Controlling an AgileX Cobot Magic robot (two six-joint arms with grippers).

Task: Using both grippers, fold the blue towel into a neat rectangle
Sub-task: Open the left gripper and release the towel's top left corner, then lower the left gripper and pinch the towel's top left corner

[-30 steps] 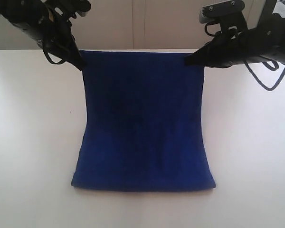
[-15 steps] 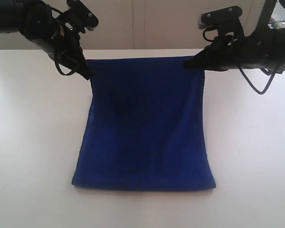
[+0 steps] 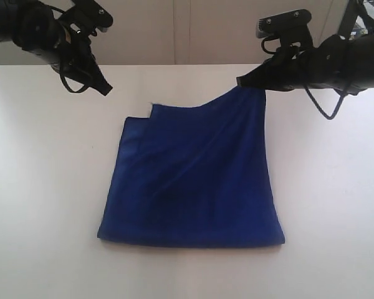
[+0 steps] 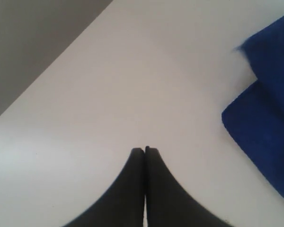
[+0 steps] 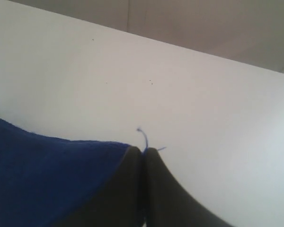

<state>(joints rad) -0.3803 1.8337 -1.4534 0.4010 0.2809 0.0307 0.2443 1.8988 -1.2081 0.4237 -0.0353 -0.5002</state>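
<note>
The blue towel [image 3: 193, 180] lies on the white table [image 3: 43, 187], folded along its near edge. Its far right corner is lifted off the table, pinched in my right gripper [image 3: 242, 82], which is shut on it. In the right wrist view the towel [image 5: 42, 175] hangs from the closed jaws of that gripper [image 5: 144, 149], with a loose blue thread sticking out. The far left corner [image 3: 151, 112] has dropped onto the lower layer, slightly askew. Up and to the left of that corner hangs my left gripper [image 3: 106, 88], shut and empty; the left wrist view shows this gripper [image 4: 145, 150] apart from the towel [image 4: 265, 123].
A pale wall with a vertical seam [image 3: 174, 31] runs behind the table's far edge. Bare white tabletop surrounds the towel on all sides.
The towel's far left corner has slipped out of my left gripper and fallen onto the cloth. My left gripper has moved a little lower. The right gripper still holds its corner.
</note>
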